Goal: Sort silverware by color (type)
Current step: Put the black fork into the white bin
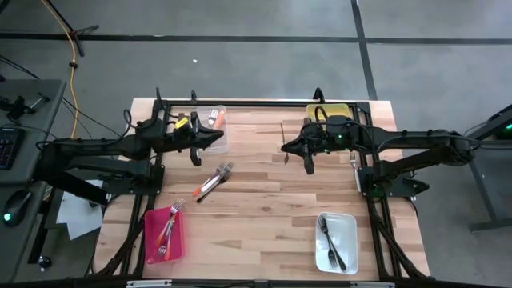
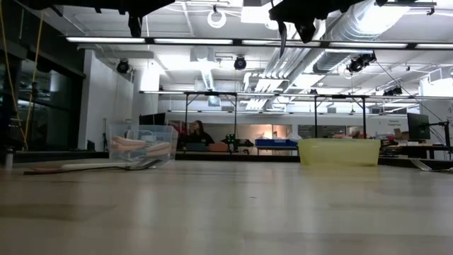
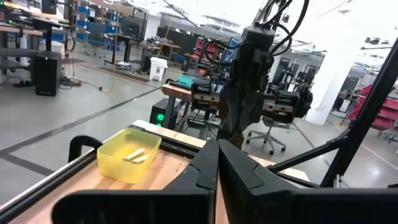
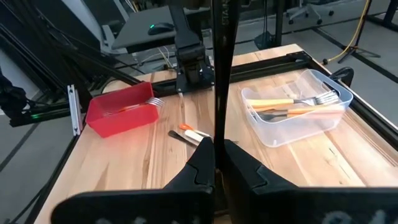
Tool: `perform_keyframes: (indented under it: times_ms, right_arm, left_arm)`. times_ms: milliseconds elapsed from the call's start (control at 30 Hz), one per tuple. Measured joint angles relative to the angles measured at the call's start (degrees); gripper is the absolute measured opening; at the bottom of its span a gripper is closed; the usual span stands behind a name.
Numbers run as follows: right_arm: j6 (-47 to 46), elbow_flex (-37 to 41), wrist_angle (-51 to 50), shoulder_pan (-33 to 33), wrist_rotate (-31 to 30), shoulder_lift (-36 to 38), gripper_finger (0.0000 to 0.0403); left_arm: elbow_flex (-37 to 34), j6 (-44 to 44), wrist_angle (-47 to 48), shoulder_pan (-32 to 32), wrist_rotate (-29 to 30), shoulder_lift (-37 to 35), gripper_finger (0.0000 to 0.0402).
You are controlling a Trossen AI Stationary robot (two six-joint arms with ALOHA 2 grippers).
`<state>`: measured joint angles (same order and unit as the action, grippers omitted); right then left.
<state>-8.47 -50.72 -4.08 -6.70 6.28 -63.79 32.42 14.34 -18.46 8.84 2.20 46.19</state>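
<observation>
My right gripper (image 1: 282,147) hovers over the table's far middle, shut on a thin dark utensil (image 4: 221,62). My left gripper (image 1: 220,142) is shut and empty, high beside the clear bin (image 1: 212,120), which holds orange-handled forks (image 4: 292,102). Several loose utensils (image 1: 212,182), one with an orange handle, lie flat on the table's left middle. Red-handled forks lie in the red bin (image 1: 164,234), dark forks in the white bin (image 1: 336,240), and two pale pieces (image 3: 137,155) in the yellow bin (image 1: 328,112). A pale utensil (image 1: 354,164) lies by the right frame. My right gripper pinches the dark utensil between its two fingers, about mid-length on the shaft (image 4: 216,134). The fingers come level from the table's right and lie across it. The utensil is lifted clear of the table, one end hanging below the gripper (image 2: 282,39).
The four bins sit at the table's corners: clear far left, yellow far right, red near left, white near right. Black frame rails (image 1: 368,184) run along the left, right and far edges. Bare wood (image 1: 264,216) lies between the bins. A person sits in the room behind.
</observation>
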Motion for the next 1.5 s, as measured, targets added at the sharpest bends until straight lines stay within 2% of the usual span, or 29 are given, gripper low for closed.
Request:
perform_keyframes:
  times_ms: [333, 567, 733, 933, 1067, 1200, 1333, 1500]
  right_arm:
    - [-0.52, 0.00, 0.42, 0.00, 0.40, -0.06, 0.0000]
    - [-11.94, 0.00, -1.61, 2.51, 7.10, -0.06, 0.0000]
    - [-23.64, 0.00, -10.62, 12.69, 9.37, -0.06, 0.0000]
    - [-45.10, 0.00, -20.64, 31.09, 8.37, -0.06, 0.0000]
    - [-62.53, 0.00, -22.68, 43.61, 2.75, -0.06, 0.0000]
    - [-79.44, 0.00, -24.25, 53.87, -7.92, -0.56, 0.0000]
    - [-94.30, 0.00, -25.99, 59.80, -14.93, -3.07, 0.0000]
    - [-106.23, 0.00, -28.30, 62.00, -11.71, -8.48, 0.0000]
  left_arm:
    - [0.03, -0.51, -0.79, 0.02, 0.22, 0.02, 0.0000]
    - [0.04, 1.44, -0.76, 0.02, 1.70, 0.02, 0.0000]
    - [0.04, 0.99, 0.81, 0.04, 1.95, 0.02, 0.0000]
    - [0.07, 0.30, 3.22, 0.04, 2.93, 0.02, 0.0000]
    - [0.07, 0.50, 3.20, 0.04, 4.24, 0.02, 0.0000]
    - [0.07, 0.49, 3.21, 0.11, 4.59, 0.02, 0.0000]
    - [0.07, 0.51, 3.21, 0.15, 4.61, 0.02, 0.0000]
    - [0.07, 0.51, 3.21, 0.15, 4.61, 0.02, 0.0000]
